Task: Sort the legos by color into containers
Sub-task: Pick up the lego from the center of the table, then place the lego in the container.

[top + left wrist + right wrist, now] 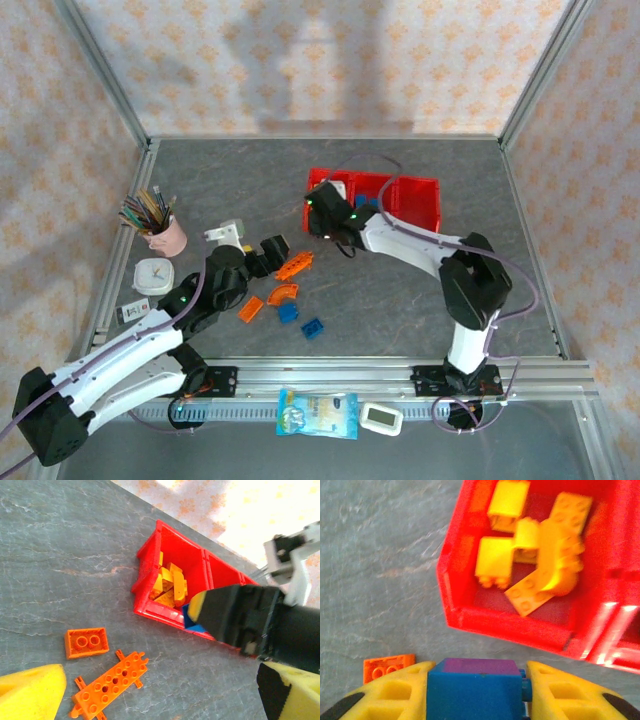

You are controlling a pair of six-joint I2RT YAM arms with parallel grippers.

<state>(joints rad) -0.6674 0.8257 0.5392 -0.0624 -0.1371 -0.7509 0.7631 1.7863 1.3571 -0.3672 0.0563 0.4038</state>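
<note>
Right claw [479,682] clamps a blue brick [470,697] just short of the red bin [454,582] holding yellow bricks [495,562]. Left claw [162,695] stands spread, empty, over orange pieces [110,682] on tabletop [60,555].

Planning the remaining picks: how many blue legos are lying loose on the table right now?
2. In the top view, one blue lego lies just below the orange arch. The other blue lego lies to its lower right. More may be hidden.
</note>
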